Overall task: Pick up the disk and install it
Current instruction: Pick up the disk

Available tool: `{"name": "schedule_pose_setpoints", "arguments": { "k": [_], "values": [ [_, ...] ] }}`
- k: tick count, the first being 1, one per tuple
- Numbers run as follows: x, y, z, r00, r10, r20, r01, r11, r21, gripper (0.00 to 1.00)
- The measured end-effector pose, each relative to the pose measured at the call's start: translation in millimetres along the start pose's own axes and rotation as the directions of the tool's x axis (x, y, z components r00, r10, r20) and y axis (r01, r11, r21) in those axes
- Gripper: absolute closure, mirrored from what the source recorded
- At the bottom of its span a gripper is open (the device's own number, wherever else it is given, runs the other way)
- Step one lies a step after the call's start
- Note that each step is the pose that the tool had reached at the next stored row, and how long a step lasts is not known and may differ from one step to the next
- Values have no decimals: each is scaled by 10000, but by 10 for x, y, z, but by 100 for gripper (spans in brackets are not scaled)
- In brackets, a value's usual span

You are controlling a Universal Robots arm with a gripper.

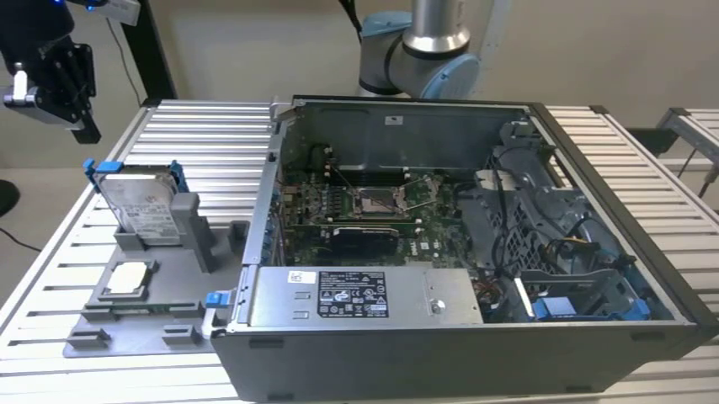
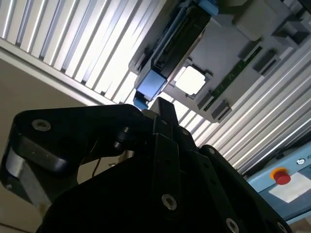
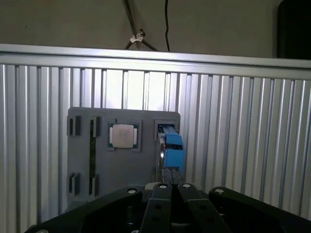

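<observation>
The disk (image 1: 141,204) stands on edge in a slot of the grey holder (image 1: 146,328), on the exterior view's left, with its blue bracket around it. My black gripper (image 1: 84,128) hangs high above and beyond the holder, well apart from the disk. In the first wrist view the disk (image 3: 172,147) appears edge-on, just past the gripper (image 3: 170,186), whose fingers lie together with nothing between them. The second wrist view has the gripper (image 2: 163,104) pointing toward the disk (image 2: 167,53).
A small square silver chip (image 1: 127,278) lies in the holder beside the disk. The open computer case (image 1: 494,118) takes up the table's middle and right, with a grey power supply box (image 1: 359,296) at its front. A red button (image 2: 282,177) sits off the table.
</observation>
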State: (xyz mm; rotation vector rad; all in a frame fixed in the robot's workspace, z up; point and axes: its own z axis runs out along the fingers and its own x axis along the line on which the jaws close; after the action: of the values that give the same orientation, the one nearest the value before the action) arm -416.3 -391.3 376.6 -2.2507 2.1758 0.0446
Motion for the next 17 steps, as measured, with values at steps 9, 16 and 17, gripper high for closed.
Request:
{"name": "schedule_pose_setpoints", "arguments": {
  "k": [9, 16, 17],
  "values": [
    [0, 0, 2, 10000, 0, 0, 0, 10000, 0, 0],
    [0, 0, 4, 10000, 0, 0, 0, 10000, -1, 0],
    [0, 0, 5, 10000, 0, 0, 0, 10000, 1, 0]
  ]
}}
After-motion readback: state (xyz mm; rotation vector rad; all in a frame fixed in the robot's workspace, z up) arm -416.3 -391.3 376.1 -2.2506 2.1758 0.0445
